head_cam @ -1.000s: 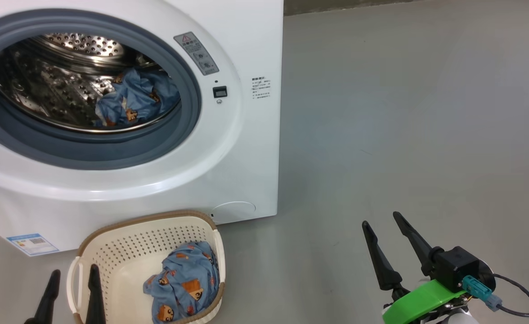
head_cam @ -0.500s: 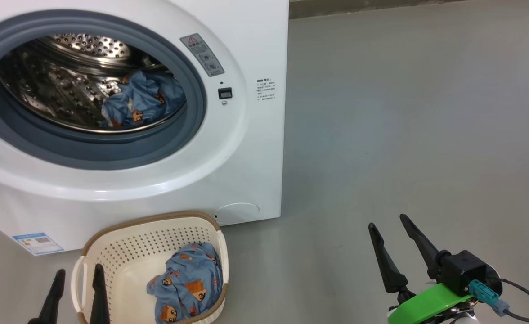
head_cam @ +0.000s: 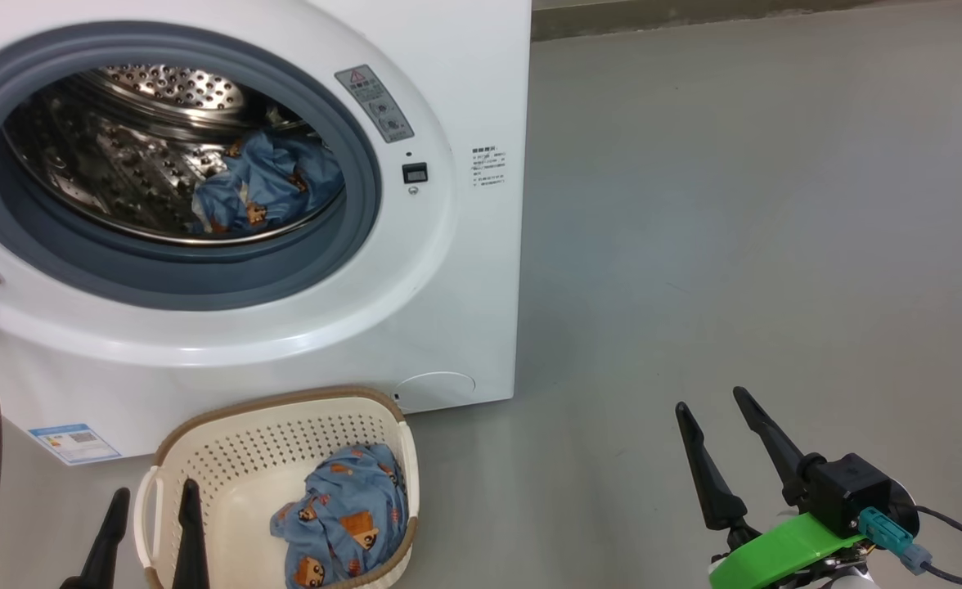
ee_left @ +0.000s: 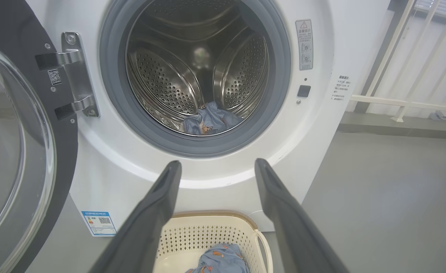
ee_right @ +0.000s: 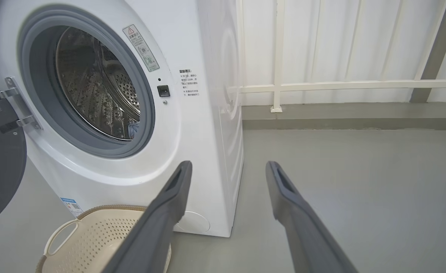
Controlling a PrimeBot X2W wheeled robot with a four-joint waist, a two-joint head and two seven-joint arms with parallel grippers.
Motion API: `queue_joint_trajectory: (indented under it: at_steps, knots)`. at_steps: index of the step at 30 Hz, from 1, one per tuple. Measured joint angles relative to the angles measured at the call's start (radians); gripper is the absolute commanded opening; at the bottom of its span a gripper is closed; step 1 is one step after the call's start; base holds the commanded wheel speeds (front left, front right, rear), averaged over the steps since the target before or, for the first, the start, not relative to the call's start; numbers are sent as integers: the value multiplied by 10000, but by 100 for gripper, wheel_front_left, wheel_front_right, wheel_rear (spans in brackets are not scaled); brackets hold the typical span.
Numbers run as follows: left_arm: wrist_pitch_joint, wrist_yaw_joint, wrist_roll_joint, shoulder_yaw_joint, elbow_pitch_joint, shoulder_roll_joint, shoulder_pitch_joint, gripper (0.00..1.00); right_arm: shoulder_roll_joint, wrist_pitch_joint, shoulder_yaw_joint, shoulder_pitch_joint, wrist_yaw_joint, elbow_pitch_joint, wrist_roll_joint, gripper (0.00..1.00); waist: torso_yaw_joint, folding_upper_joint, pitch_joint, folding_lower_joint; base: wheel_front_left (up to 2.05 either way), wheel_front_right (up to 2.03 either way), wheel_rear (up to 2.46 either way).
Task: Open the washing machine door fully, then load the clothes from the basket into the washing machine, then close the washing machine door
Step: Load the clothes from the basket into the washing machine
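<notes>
The white washing machine [head_cam: 448,311] stands with its black glass door [ee_left: 14,151] swung wide to the left on its hinge. One light-blue printed piece of the clothes [head_cam: 272,184] lies in the steel drum [ee_left: 192,72]. Another blue printed piece [head_cam: 342,515] lies in the cream basket [head_cam: 227,458] on the floor before the machine. My left gripper [head_cam: 156,494] is open and empty, above the basket's left end. Off to the right over bare floor, my right gripper [head_cam: 712,399] is open too, with nothing in it.
Grey floor [head_cam: 734,229] stretches to the right of the machine. A white railing [ee_right: 321,85] and pale wall panels run behind it, above a low grey kerb [ee_right: 352,117]. A blue label sticker [head_cam: 76,442] sits low on the machine's front.
The whole head view has shifted a little, so the camera moved. Both grippers stay open and empty, and the clothes lie where they were.
</notes>
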Motion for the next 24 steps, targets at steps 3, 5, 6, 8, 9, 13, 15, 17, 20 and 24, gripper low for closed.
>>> queue_joint_trajectory:
  at_steps: [3,5,6,8,9,13,15,17,20,24]
  knots:
    - [0,0,-15,-2,0,0,0,100,0,0,0,4,0,0,0,100,-2,0,26,0,0,0,0]
    - [0,0,-19,-4,0,0,0,100,0,0,-2,7,0,6,2,100,3,0,53,0,0,0,0]
    - [0,0,-31,-4,0,0,0,100,0,0,-2,7,0,6,2,100,5,0,69,1,0,0,0]
    - [0,0,-98,-4,0,0,1,100,2,0,0,7,0,2,4,100,5,0,125,0,0,0,0]
    - [0,-2,-134,-10,4,2,1,100,2,0,0,7,0,6,4,100,6,0,172,0,0,0,0]
    - [0,-94,-265,-77,161,2,-14,100,2,0,79,6,0,94,27,100,19,0,433,0,0,0,0]
    - [0,-192,-334,-75,360,2,-40,100,4,0,142,4,0,138,73,100,21,0,608,1,0,0,0]
    - [2,-299,-430,-65,617,2,-91,100,6,0,186,0,0,163,104,100,13,0,808,0,0,0,0]
    - [8,-483,-504,-46,1020,2,-394,100,8,0,224,-28,0,169,104,100,-18,0,1148,1,0,0,0]
    - [10,-805,-639,-44,1739,-2,-1056,100,10,0,313,-105,0,169,107,100,-88,0,1661,1,0,0,0]
